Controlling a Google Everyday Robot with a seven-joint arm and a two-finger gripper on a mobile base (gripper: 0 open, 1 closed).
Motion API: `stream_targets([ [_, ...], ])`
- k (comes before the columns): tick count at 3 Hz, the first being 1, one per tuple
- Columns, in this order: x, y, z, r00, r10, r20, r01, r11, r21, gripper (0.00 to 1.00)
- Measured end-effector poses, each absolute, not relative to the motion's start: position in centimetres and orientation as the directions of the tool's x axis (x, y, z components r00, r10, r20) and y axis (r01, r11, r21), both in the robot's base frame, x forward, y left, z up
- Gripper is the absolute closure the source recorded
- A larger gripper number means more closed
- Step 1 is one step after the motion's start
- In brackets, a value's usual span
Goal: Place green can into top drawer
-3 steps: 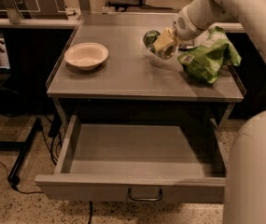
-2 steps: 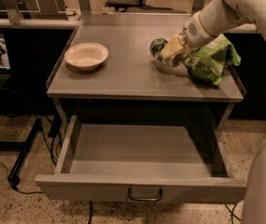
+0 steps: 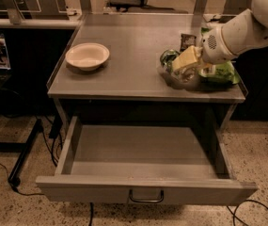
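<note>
The green can is dark green with a silver end and sits in my gripper, whose yellowish fingers are closed around it. I hold it just above the right front part of the grey table top, with its shadow on the surface below. The top drawer is pulled wide open under the table. Its inside is empty, and its dark bar handle is at the centre of the front panel. My white arm comes in from the upper right.
A light-green chip bag lies right behind the gripper at the table's right edge. A small dark packet lies behind it. A white bowl stands at the table's left. Cables lie on the speckled floor at left.
My gripper has moved with the green can toward the table's front edge and a little to the right, lower in the view. The drawer and the bowl have not moved.
</note>
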State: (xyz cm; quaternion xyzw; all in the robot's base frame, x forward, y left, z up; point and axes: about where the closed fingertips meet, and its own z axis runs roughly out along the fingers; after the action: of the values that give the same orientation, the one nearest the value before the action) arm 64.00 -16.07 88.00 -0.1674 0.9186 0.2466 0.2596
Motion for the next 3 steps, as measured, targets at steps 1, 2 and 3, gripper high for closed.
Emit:
stream_targets([
  [1,62.40,-16.23,87.90,-0.826,-0.124,-0.549,-0.399,0.817,0.416,1.00],
  [2,61.59,-16.78,87.63,-0.845,-0.067,-0.530,-0.349,0.821,0.453,1.00],
  [3,61.59,-16.77,87.63,-0.845,-0.067,-0.530,-0.349,0.821,0.453,1.00],
])
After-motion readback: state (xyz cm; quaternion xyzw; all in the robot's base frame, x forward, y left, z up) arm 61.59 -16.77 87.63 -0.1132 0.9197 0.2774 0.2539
